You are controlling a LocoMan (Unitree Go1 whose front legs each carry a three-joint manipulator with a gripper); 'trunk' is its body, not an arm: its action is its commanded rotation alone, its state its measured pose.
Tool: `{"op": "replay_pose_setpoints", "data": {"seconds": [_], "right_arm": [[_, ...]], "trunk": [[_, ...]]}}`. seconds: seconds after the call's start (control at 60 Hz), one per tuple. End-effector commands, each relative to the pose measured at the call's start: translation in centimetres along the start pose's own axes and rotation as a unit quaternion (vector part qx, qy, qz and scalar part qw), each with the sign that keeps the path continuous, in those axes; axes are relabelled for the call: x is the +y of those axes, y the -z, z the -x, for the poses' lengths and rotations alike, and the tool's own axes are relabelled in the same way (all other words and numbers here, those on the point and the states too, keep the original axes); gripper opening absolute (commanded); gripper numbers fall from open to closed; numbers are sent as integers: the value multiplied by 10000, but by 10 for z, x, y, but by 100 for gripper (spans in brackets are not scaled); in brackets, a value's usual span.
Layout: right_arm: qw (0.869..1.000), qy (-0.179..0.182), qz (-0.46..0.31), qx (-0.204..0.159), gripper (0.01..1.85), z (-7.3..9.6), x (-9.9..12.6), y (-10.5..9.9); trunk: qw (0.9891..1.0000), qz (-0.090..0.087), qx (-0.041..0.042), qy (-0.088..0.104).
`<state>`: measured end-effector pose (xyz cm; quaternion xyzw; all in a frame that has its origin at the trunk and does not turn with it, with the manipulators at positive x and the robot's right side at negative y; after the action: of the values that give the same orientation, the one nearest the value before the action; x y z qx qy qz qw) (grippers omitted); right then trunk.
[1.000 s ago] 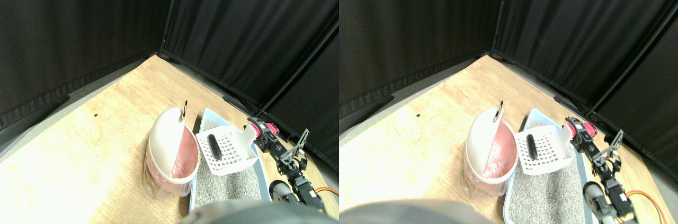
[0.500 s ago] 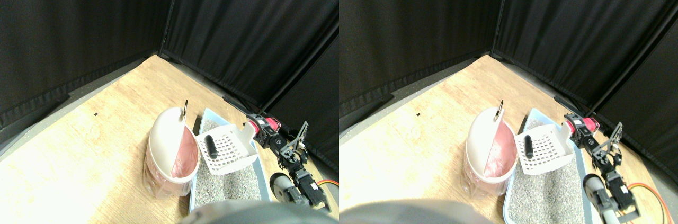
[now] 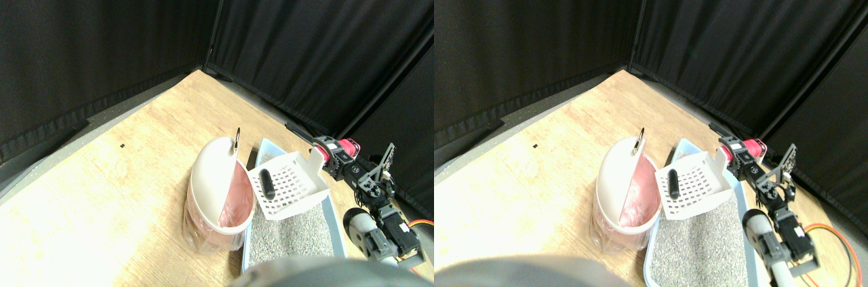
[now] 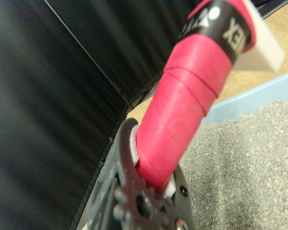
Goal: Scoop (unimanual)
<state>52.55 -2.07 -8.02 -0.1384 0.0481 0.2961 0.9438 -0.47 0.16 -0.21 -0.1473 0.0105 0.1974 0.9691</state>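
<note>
scoop: white slotted scoop (image 3: 290, 185) lifted clear above the grey litter, tilted so its open lip leans toward the bin; its pink wrapped handle (image 4: 182, 108) runs back to the arm.
load: one dark oblong lump (image 3: 266, 184) lies on the scoop's slotted floor, near the bin-side edge.
right gripper: the right gripper (image 3: 337, 160) is pinched on the pink handle; the wrist view shows the handle seated in the dark jaw frame, litter and blue rim beyond it.
bin: white and pink bin (image 3: 218, 192) with a half lid, just beside the scoop, its open half facing the scoop.
tray: pale blue litter tray (image 3: 335, 224) directly beside the bin, under the scoop.
step, as judged: carrying the lump across to the bin; tipping not yet done.
risk 1: the lump sits close to the lip, so more tilt before the lip is over the bin's opening could drop it back in the tray or into the gap beside the bin.
risk 2: the scoop's edge could clip the bin's rim or lid and nudge the light bin.
risk 3: a round handle may twist in the jaws under the load.
surface: light wooden floor (image 3: 135, 165) around the bin.
room: black curtains (image 3: 305, 36) behind the bin, meeting in a corner.
</note>
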Motion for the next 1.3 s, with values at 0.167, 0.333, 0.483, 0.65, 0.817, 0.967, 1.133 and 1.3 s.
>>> {"op": "replay_pose_setpoints", "data": {"seconds": [0.167,0.333,0.483,0.65,0.817,0.967,1.133,1.3], "right_arm": [[9994,-79,143,-293,5,-3,6,-6],[9993,-56,198,-298,5,-3,8,-8],[9991,-31,316,-287,5,-4,8,-10],[9980,-38,521,-356,15,-5,8,-11],[9963,-77,731,-443,6,-6,8,-14],[9954,-135,815,-480,18,-6,7,-17],[9955,-152,766,-537,17,-5,8,-23],[9944,-100,805,-672,14,-2,8,-35]], "trunk": [[9999,26,84,-149],[9998,35,87,-157],[9998,39,53,-161],[9998,71,-3,-175],[9998,77,-6,-176],[9998,85,-11,-165],[9998,84,-28,-166],[9998,85,-38,-148]]}}
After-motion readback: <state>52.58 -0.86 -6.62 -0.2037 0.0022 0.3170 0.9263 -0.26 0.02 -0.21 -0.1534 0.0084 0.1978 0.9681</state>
